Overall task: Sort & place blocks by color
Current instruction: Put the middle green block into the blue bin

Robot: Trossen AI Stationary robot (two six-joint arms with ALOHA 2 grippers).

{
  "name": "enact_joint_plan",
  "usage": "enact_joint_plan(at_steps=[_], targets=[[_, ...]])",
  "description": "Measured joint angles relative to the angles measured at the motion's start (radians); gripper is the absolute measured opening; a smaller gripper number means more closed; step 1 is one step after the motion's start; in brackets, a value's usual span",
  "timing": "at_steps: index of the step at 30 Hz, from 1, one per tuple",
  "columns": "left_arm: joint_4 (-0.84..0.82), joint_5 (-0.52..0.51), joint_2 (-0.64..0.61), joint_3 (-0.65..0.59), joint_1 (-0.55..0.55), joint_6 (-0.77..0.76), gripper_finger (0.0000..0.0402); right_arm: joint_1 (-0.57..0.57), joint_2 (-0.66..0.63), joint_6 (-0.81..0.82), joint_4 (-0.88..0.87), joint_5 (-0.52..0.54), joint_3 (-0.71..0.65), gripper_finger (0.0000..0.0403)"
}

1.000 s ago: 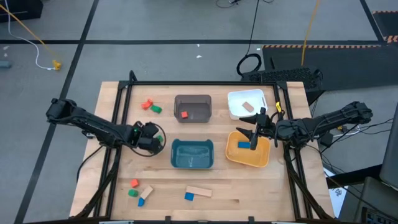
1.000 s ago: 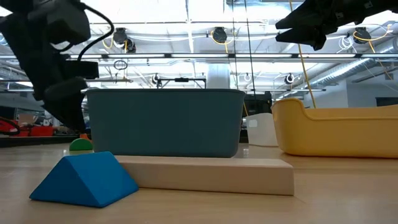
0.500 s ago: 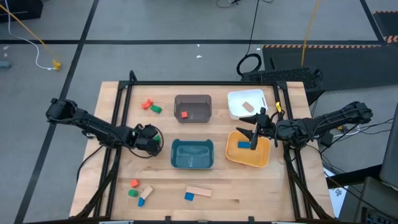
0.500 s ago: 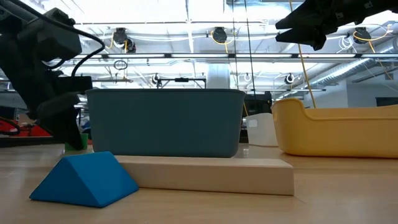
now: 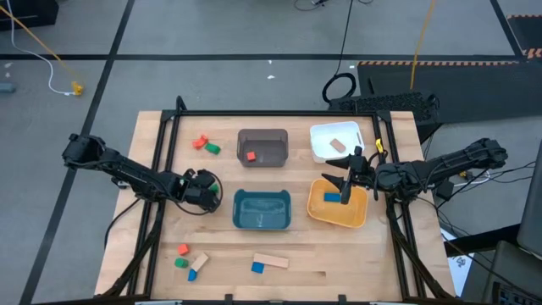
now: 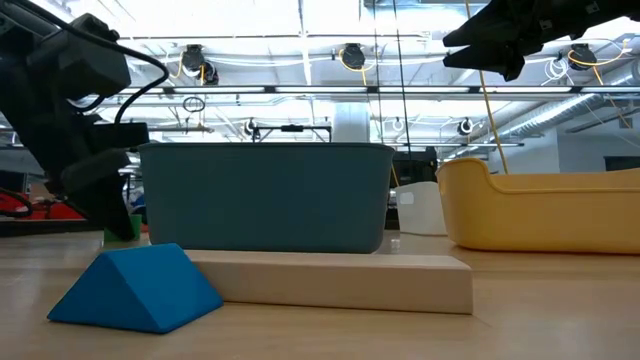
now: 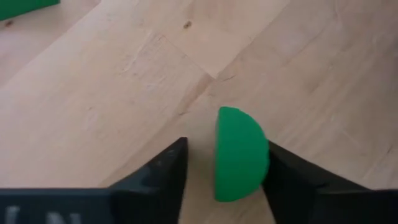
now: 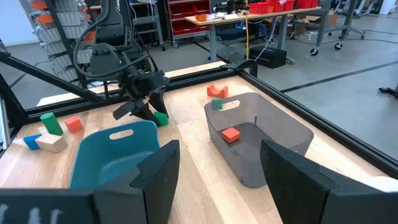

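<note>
My left end effector (image 7: pixel 225 163) was closing around a green block (image 7: pixel 240 154) low on the wooden surface (image 7: pixel 112 99), beside the teal tray (image 5: pixel 262 209); my right end effector (image 5: pixel 345 183) hung spread above the yellow tray (image 5: pixel 356 217)

A light wooden desk (image 5: pixel 152 254) carries four trays. A grey tray (image 5: pixel 262 137) and a white tray (image 5: pixel 323 135) sit along the far edge. A teal tray (image 5: pixel 262 198) stands at the middle, with a yellow tray (image 5: pixel 360 219) near the right edge. A black frame (image 5: pixel 254 113) borders the desk.
</note>
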Motion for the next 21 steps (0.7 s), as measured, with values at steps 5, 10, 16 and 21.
enact_joint_plan(at_steps=[5,10,16,21], targets=[[0.003,-0.006,0.000,0.000,0.000,-0.025,0.0088,0.000,0.000,0.000,0.000,0.000,0.000,0.0215],[-0.017,0.004,0.002,0.021,0.000,-0.063,0.0088,0.000,0.000,0.000,0.000,0.000,0.000,0.0215],[-0.044,-0.029,-0.011,0.084,0.000,-0.046,0.0088,0.000,0.000,0.000,-0.001,0.000,0.000,0.0215],[-0.100,-0.102,-0.040,0.164,0.001,0.015,0.0088,0.000,0.000,0.000,0.000,0.000,0.000,0.0215]])
